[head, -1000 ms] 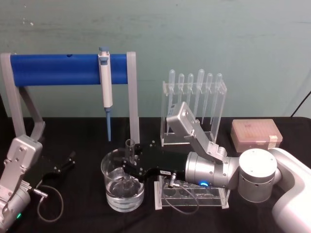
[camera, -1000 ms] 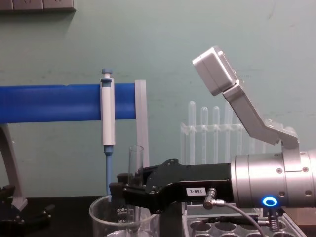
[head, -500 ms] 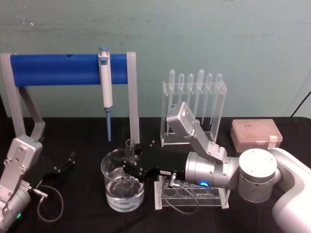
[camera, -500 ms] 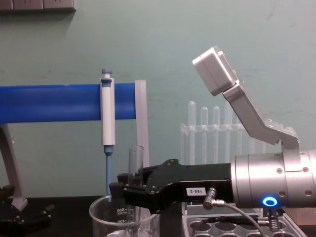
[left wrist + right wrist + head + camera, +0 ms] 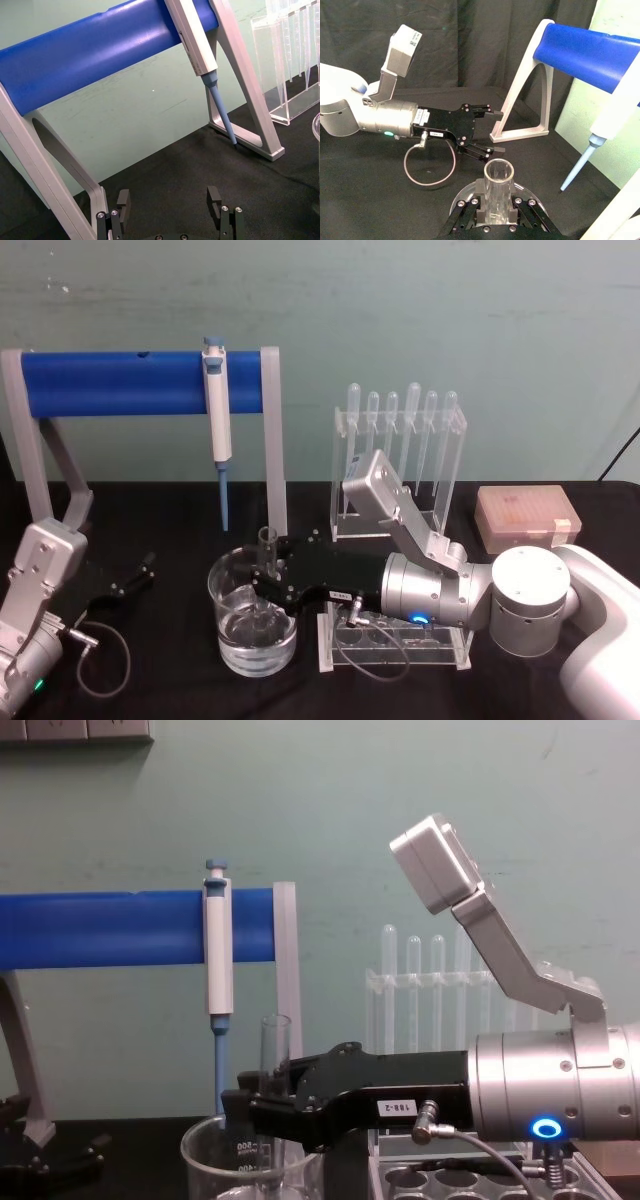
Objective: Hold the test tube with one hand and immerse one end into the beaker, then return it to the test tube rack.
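Test tube [image 5: 276, 1042] in right gripper [image 5: 268, 585], base hidden

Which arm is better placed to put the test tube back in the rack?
Right. The right claw grips the test tube upright in the beaker, with the rack just beside. The left claw sits open beyond the beaker.

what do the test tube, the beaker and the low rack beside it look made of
The test tube, held upright in the beaker by the right gripper, looks like clear glass: smooth, rolled rim. The beaker is likely glass too, transparent with white printed marks. The rack is probably clear acrylic: flat see-through panels, sharp edges. The left gripper rests open at the left.
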Tool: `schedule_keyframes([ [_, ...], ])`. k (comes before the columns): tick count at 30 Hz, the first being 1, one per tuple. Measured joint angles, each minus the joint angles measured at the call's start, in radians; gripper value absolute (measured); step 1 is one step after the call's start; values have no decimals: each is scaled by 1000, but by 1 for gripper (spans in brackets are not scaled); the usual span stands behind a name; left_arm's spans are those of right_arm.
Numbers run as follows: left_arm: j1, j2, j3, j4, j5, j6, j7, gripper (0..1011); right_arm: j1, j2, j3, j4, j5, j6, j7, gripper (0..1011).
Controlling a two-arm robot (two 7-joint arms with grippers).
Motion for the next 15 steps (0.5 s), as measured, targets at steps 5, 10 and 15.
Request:
schedule_keyframes([
  [5, 0, 0, 0, 0, 0, 0, 0, 1000, 0, 0, 0, 0, 0, 0, 0, 226],
  [10, 0, 0, 0, 0, 0, 0, 0, 1000, 0, 0, 0, 0, 0, 0, 0, 226],
  [15, 0, 0, 0, 0, 0, 0, 0, 1000, 0, 0, 0, 0, 0, 0, 0, 226],
])
